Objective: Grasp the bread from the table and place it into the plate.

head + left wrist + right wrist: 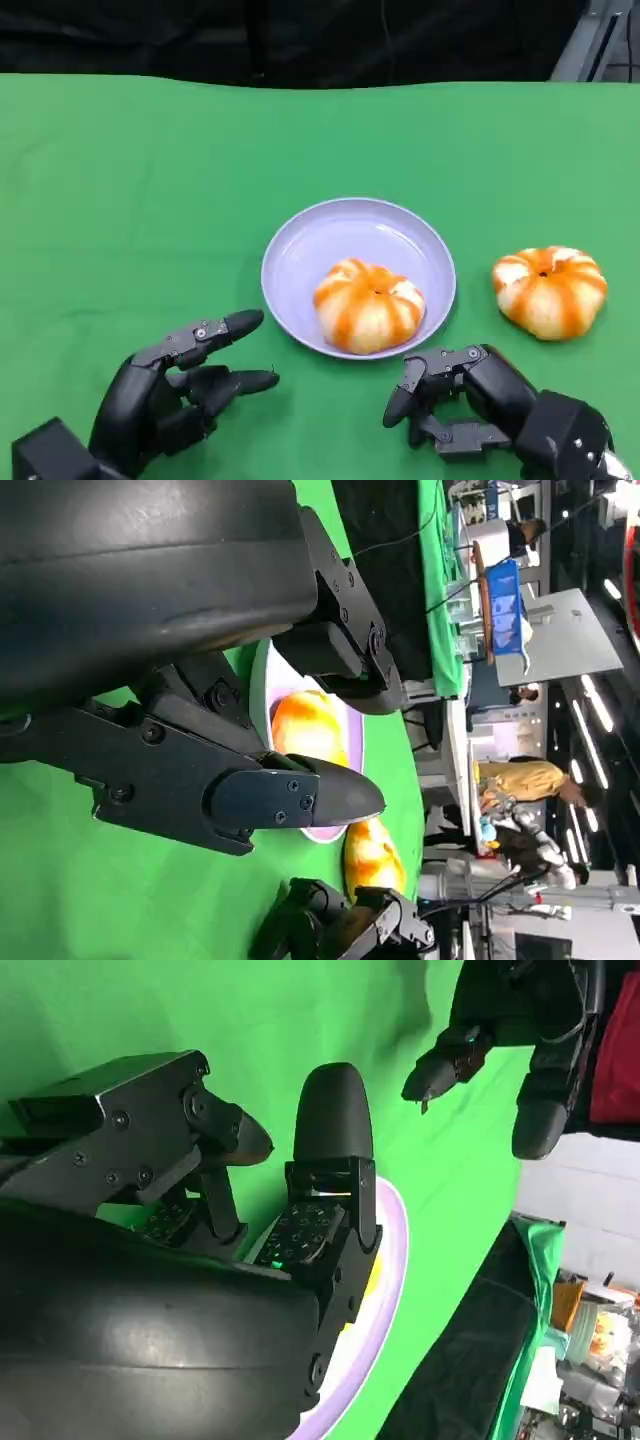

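While one bread (369, 305) lies inside the plate (300, 250), a second bread (550, 290) rests on the green table (120, 200) right of the plate; the left hand (170, 395) and right hand (465, 400), both released with fingers apart, sit nearer the robot than the plate.

You are looking at a tabletop (120, 180) covered in green cloth. Past its far edge hangs a black curtain (300, 40), and a grey metal frame (600, 40) stands at that curtain's right end. Beyond the tabletop, the left wrist view gives you a brightly lit hall with a person in a yellow top (525, 778) and another green-covered table (440, 580).
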### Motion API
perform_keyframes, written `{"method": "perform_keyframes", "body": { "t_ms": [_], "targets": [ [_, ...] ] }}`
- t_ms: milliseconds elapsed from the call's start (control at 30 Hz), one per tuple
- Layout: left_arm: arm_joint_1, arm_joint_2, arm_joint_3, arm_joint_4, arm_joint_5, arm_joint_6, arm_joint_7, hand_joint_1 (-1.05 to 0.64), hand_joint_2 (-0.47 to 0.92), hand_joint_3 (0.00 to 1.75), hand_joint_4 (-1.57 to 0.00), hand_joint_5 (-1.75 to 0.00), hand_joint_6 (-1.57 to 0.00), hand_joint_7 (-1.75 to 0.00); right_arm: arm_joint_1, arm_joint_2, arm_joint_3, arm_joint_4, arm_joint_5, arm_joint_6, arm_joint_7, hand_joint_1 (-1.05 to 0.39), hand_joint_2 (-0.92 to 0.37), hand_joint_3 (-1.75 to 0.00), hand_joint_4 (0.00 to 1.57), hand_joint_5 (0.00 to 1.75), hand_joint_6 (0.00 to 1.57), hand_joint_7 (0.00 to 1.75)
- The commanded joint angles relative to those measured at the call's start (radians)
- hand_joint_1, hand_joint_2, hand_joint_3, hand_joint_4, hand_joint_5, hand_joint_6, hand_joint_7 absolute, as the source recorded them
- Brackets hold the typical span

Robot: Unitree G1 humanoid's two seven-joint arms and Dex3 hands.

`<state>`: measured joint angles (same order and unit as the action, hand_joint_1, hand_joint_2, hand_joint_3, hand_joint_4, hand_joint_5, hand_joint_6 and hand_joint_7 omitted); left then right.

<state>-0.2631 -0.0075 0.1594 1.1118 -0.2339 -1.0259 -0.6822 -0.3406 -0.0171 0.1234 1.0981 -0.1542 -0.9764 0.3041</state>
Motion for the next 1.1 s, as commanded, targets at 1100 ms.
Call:
{"method": "perform_keyframes", "body": {
  "t_ms": [1100],
  "targets": [
    [0.006,0.030,-0.077,0.019,0.174,-0.057,0.162,-0.03,0.92,0.20,-1.08,-0.02,-0.93,-0.04,0.000,-0.014,-0.015,0.015,0.037,-0.014,0.018,0.18,-0.78,-0.66,0.96,1.31,0.99,0.92]
  ]
}}
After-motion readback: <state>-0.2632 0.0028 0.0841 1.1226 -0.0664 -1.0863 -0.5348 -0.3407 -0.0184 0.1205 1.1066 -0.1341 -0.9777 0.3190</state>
